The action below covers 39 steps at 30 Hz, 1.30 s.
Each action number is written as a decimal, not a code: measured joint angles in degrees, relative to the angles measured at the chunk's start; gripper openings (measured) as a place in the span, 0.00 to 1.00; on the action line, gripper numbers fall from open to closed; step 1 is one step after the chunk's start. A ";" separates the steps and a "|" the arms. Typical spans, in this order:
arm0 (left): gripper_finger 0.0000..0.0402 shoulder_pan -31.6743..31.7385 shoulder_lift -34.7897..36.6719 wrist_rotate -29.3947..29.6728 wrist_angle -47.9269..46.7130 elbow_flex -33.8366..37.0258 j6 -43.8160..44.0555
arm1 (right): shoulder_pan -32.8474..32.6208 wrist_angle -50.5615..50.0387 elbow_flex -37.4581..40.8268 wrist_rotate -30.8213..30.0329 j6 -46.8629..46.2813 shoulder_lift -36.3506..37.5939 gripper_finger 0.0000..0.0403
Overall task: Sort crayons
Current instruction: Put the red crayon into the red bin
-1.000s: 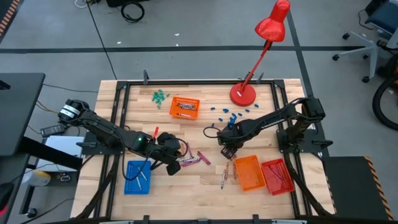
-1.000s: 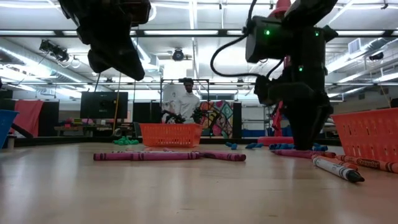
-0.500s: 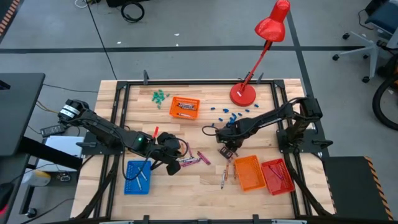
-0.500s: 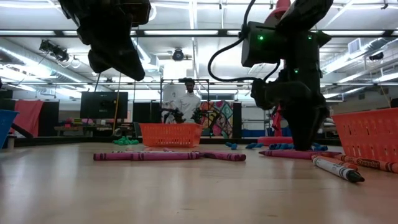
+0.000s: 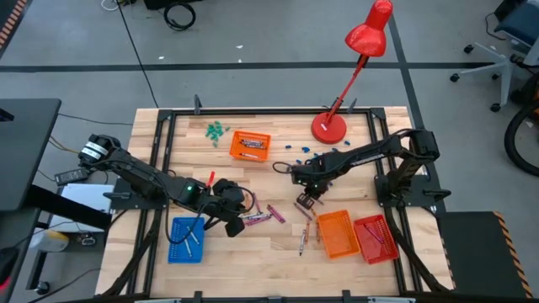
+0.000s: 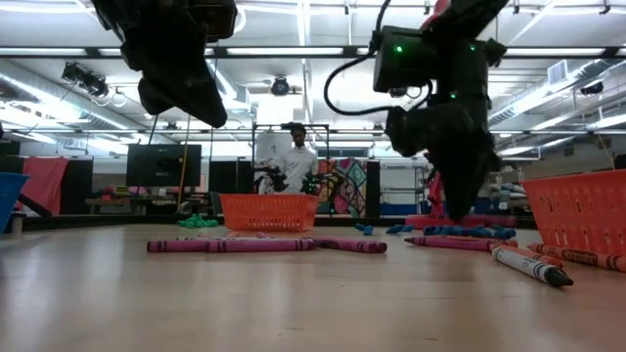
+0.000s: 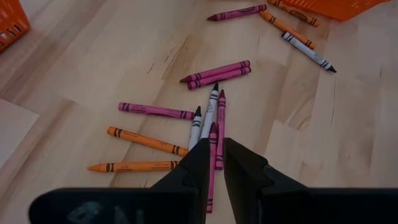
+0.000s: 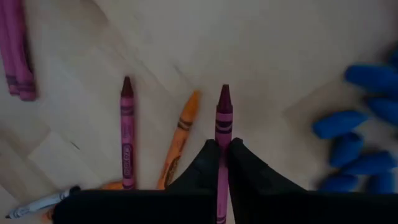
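Crayons (image 5: 258, 217) lie mid-table; right gripper (image 8: 221, 152) pinches a magenta crayon (image 8: 223, 118) (lifted), left gripper (image 7: 213, 152) nothing.

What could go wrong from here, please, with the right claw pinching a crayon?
1. The right claw grips its purple crayon between narrow fingertips, most of it sticking out; it may swivel or slip in transit.
2. The left claw is empty above a cluster of loose crayons; lowering could scatter them.
3. The blue pieces lie near the right claw; a sweep might knock them.
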<state>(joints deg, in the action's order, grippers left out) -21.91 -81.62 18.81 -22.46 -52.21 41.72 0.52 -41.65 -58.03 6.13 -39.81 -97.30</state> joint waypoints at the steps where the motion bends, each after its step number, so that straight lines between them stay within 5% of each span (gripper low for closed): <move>1: 0.13 0.00 0.00 0.00 0.00 -0.02 -0.39 | 0.30 -0.54 -0.40 0.03 0.47 0.23 0.05; 16: 0.13 0.15 0.00 -0.02 -0.04 0.00 0.15 | -2.75 -20.50 -7.29 6.14 0.03 11.19 0.06; 28: 0.13 0.40 0.00 -0.01 -0.07 0.00 -2.06 | -26.16 -22.59 4.84 1.66 -33.65 28.73 0.07; 39: 0.13 0.55 0.00 -0.01 -0.11 0.00 -2.10 | -43.98 -14.06 13.08 6.05 -58.41 30.76 0.08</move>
<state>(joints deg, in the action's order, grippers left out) -21.37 -81.62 18.80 -22.57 -52.21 39.62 -43.46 -55.71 -44.94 12.18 -98.22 -66.54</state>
